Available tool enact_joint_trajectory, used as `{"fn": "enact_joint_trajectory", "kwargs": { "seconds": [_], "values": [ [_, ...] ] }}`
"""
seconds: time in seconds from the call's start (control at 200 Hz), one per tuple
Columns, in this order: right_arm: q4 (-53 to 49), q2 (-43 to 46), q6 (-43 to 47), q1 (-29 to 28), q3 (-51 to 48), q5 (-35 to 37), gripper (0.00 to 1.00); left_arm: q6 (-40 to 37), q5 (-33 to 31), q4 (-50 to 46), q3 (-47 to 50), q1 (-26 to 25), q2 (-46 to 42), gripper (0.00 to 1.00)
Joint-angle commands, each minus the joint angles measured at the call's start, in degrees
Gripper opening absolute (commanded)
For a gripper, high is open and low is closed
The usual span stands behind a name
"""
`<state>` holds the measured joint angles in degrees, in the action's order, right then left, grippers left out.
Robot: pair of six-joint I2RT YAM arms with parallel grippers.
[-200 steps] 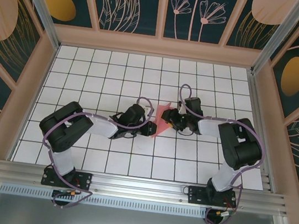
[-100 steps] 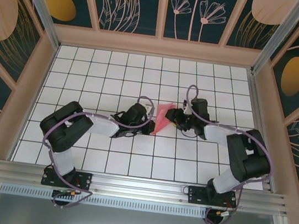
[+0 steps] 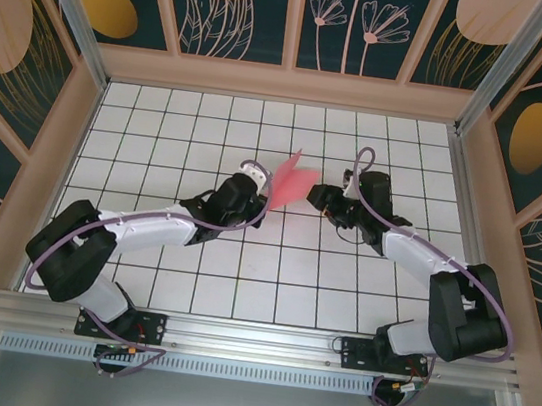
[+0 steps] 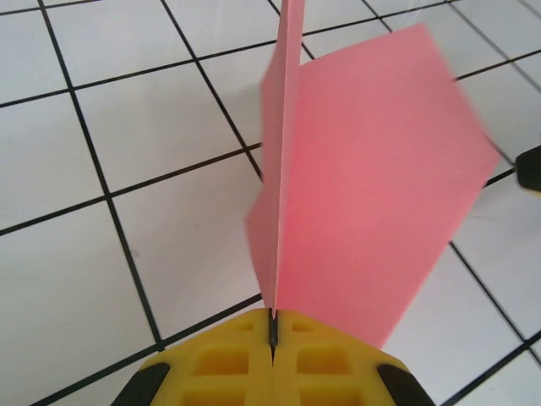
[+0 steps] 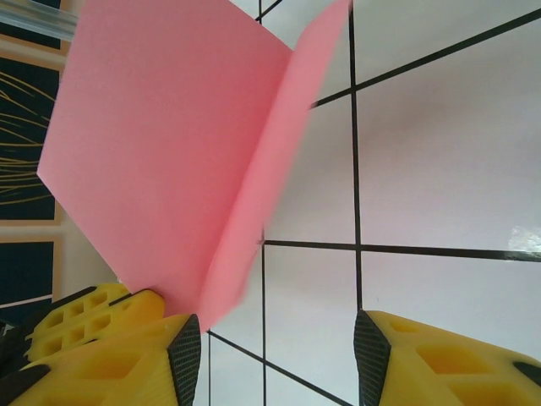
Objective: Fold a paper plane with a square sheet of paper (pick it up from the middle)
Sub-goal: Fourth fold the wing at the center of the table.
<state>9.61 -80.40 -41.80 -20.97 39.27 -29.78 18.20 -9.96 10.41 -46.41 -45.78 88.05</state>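
Left gripper (image 4: 272, 337) pinches the pink paper plane (image 4: 363, 194)
Its jaws clamp shut on the centre crease — the right gripper (image 5: 277, 351) has its jaws apart, gripping nothing.

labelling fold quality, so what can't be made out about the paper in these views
Left wrist: the pink paper runs off the top edge; its base is hidden inside the shut left end effector.
Right wrist: its lower corner ends at a finger of the right end effector; contact unclear.
Top external: creases too small to count.
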Motion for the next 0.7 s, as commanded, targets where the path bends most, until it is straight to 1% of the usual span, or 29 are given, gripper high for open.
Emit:
{"fn": "enact_joint_trajectory", "kwargs": {
  "seconds": [0.0, 0.14, 0.31, 0.495, 0.691],
  "values": [
    [-1.79, 0.77, 1.34, 0.37, 1.27, 1.45, 0.54, -4.73, -2.51, 0.28, -0.37, -0.38, 2.40, 0.03],
    [-1.43, 0.44, 1.31, 0.40, 0.55, 2.16, 0.54, -6.00, -1.25, 3.50, 0.25, -0.42, 6.92, 0.04],
    [-1.19, 0.60, 1.06, 0.33, -0.62, 2.58, 0.54, -5.04, 6.06, 7.39, 1.32, -0.41, 9.80, 0.06],
    [0.77, -0.19, 0.45, 0.24, -2.31, 1.96, 0.54, -0.78, 13.67, 9.87, 2.13, -0.44, 13.54, 0.06],
    [2.65, -2.38, 1.57, -0.09, -3.27, 0.60, 0.54, 2.85, 16.82, 13.90, 3.94, -0.42, 14.32, 0.04]
  ]
}}
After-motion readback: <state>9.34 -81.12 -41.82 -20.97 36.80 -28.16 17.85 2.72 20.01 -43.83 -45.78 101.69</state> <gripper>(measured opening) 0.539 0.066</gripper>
